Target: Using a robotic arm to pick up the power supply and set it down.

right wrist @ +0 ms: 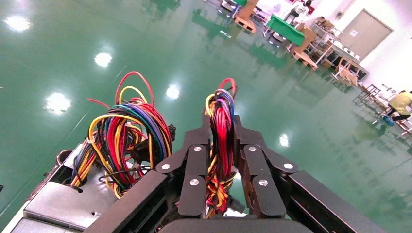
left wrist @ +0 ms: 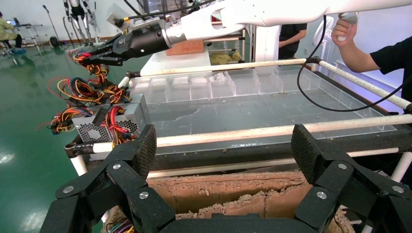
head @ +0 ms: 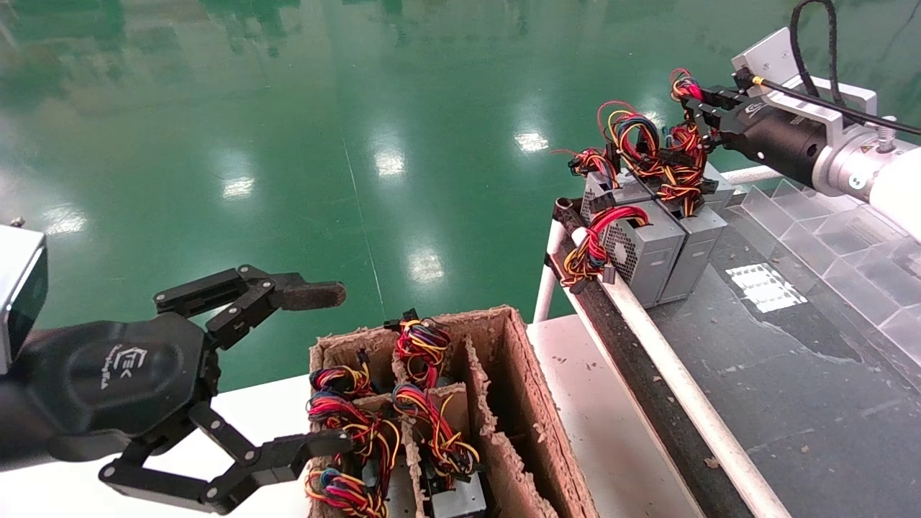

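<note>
While left gripper (head: 316,367) idles open, right gripper (right wrist: 222,145) pinches wire bundle (right wrist: 221,126), prob power supply's

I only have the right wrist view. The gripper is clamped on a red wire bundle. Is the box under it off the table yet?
Observer: Not visibly. The right gripper holds the wires high, but the power supplies beneath all sit in a row on the dark table.
Operator: Where's the left arm?
Observer: The left gripper is open, holding nothing, over the cardboard box.
Operator: Anyone nearby?
Observer: Yes, the left wrist view shows a person standing just beyond the table.
</note>
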